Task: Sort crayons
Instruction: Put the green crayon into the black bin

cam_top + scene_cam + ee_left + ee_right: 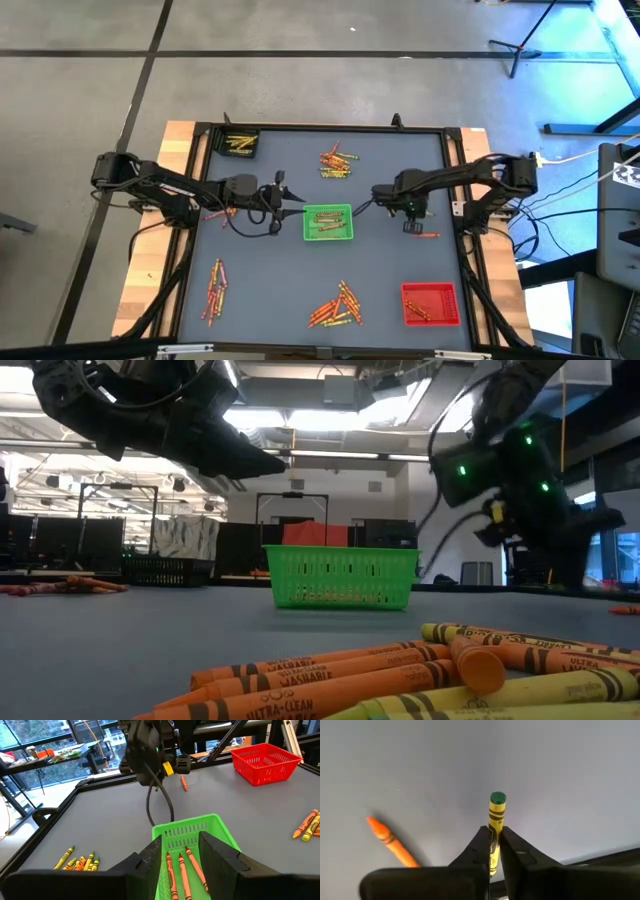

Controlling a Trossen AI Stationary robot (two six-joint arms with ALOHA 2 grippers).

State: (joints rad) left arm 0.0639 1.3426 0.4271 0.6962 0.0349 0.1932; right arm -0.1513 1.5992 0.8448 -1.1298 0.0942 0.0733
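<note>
My right gripper (494,832) points steeply down at the table's right middle (412,226), shut on a yellow-wrapped crayon with a green end (497,809). An orange crayon (390,842) lies flat on the table beside it (430,234). My left gripper (185,855) stands open, nearly level, just left of the green tray (328,223) and above its height. Its fingers frame the tray (192,827), which holds orange crayons (184,870). Loose crayon heaps lie at the far middle (338,162), near left (215,290) and near middle (337,305). My right gripper pinches the crayon's wrapped shaft (495,827) between its two fingers, coming from above and slanting down. The crayon lies across the fingers at a slant, and its green end (498,798) is tipped up off the table, toward the wrist camera. Whether the other end touches the table I cannot tell.
A red tray (430,303) with a few crayons stands near right. A black tray (240,144) with yellow crayons stands far left. Bare grey table lies between the green tray and the near heaps. A raised frame (330,127) borders the table.
</note>
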